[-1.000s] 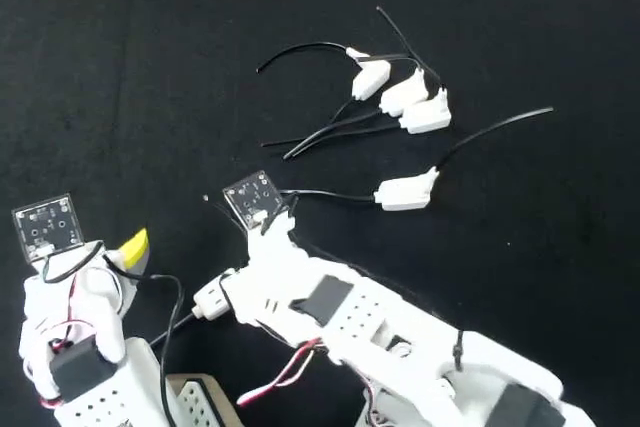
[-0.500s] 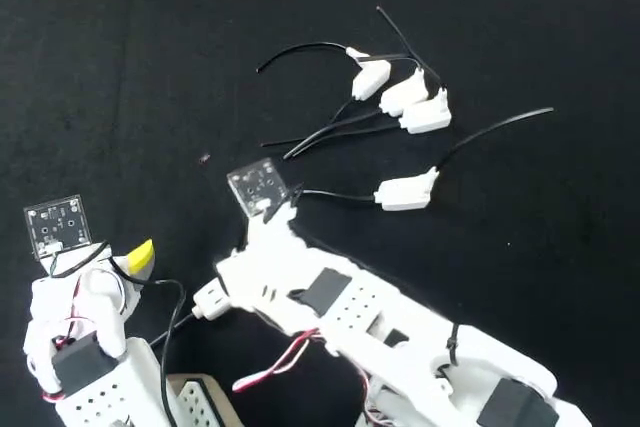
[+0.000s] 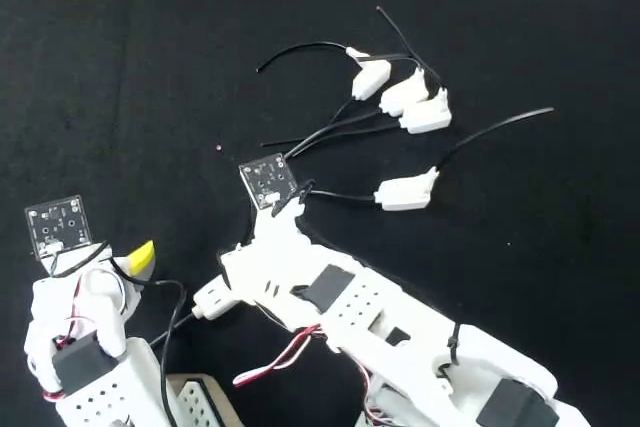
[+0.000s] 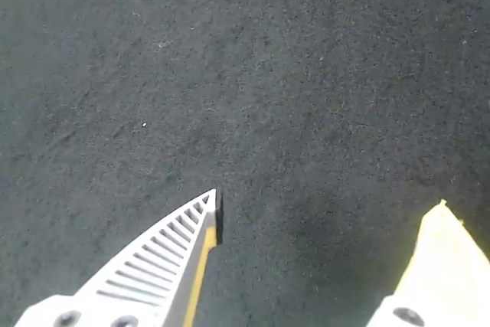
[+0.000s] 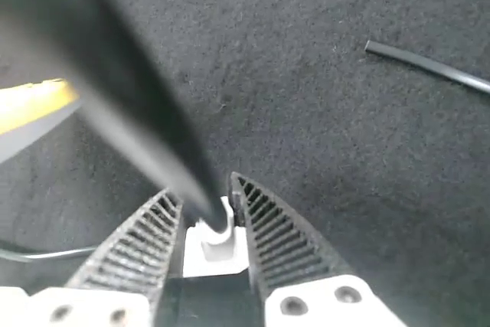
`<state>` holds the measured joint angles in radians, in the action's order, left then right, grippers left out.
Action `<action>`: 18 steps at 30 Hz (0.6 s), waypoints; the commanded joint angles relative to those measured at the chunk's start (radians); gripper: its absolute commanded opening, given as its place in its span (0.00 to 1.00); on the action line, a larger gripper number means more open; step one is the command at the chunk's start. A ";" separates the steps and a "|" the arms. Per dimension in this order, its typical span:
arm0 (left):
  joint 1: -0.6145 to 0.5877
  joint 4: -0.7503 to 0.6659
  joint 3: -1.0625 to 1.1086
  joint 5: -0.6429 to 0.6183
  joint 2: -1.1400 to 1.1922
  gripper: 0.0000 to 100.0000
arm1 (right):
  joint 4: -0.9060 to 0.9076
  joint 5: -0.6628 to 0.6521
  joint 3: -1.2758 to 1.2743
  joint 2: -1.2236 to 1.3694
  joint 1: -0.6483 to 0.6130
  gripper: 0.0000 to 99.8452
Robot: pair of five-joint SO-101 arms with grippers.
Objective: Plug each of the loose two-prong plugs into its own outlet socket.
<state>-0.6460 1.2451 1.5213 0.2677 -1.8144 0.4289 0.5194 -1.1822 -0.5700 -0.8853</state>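
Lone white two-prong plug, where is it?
High view, right of centre: the lone white plug lies below three clustered white plugs, right of the small square board.

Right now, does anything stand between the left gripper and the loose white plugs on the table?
Yes. The right arm lies across that path: its front end, carrying a square marker board, sits between the open left gripper and the nearest white plug. The right gripper is shut on a second plug.

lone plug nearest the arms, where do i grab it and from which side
Probably best to grip the lone plug across the long sides of its white body, coming straight down. It lies flat, and its cable leaves one end, so the mid-body is clear.
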 commanded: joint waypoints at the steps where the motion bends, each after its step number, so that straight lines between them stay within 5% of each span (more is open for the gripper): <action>1: 0.022 0.000 -0.002 0.006 -0.008 0.40 | -0.017 0.014 -0.007 0.005 -0.023 0.01; 18: 0.045 0.000 0.005 0.008 -0.008 0.40 | -0.166 0.011 -0.096 0.004 -0.023 0.01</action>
<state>-0.6153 1.2451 1.5336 0.2677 -1.8144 0.2816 0.5240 -1.2804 -0.5700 -0.8961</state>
